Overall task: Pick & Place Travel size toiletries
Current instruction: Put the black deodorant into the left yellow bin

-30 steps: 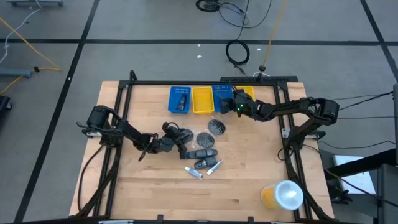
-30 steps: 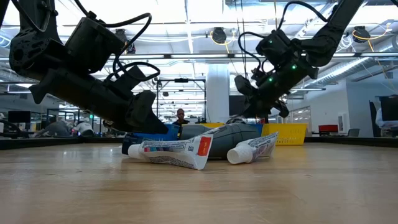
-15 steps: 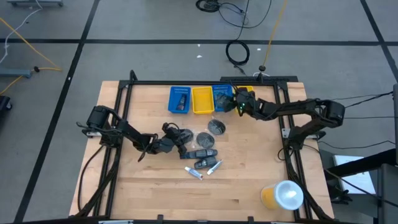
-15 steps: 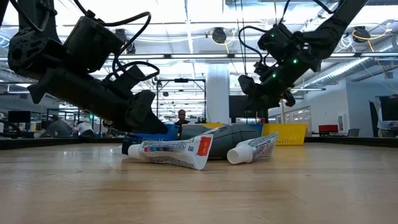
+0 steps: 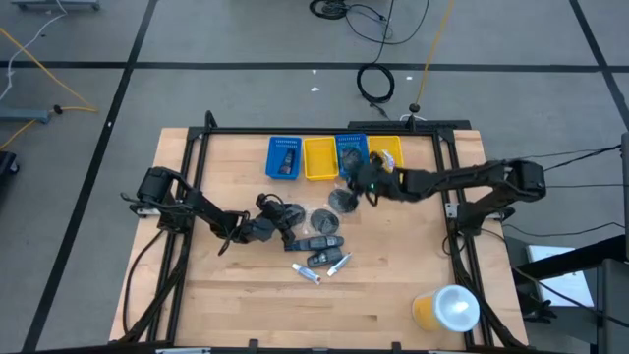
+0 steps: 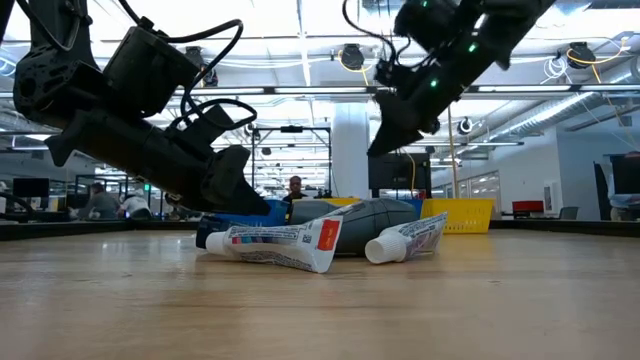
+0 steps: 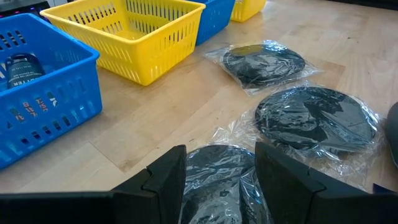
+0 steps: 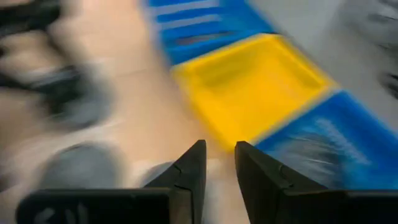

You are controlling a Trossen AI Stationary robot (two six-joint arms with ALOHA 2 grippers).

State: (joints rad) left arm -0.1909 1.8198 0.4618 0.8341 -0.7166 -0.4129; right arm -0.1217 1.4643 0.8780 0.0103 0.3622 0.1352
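A grey tiled floor (image 5: pixel 79 197) crossed by dark lines surrounds a pale wooden desk (image 5: pixel 246 315) framed in black rails, with cables coiled on the floor beyond its far edge. In the low view the room behind is a bright open hall with ceiling lights, a white pillar (image 6: pixel 350 150) and people seated far off.

Along the far side of the desk stands a row of four bins: a blue bin (image 5: pixel 284 157) with a dark bottle (image 5: pixel 286 160) inside, a yellow bin (image 5: pixel 319 157), a second blue bin (image 5: pixel 352 151) and a second yellow bin (image 5: pixel 387 149). A yellow cup with a white lid (image 5: pixel 448 309) sits well apart at the near right corner.

The left arm reaches in from the left edge; its left gripper (image 5: pixel 278 215) is low at the cluster of toiletries, fingers (image 7: pixel 165 180) set moderately apart on either side of a wrapped dark disc (image 7: pixel 217 177), clamping it. The right gripper (image 5: pixel 362 185) hangs above the desk just in front of the second blue bin, its fingers a narrow gap apart with nothing between them.

Two more wrapped discs (image 5: pixel 325 218) (image 5: pixel 343 201) lie mid-desk between the grippers. Nearer the front lie dark bottles (image 5: pixel 319 242) and small white tubes (image 5: pixel 339 263) (image 5: pixel 306 273), close together.
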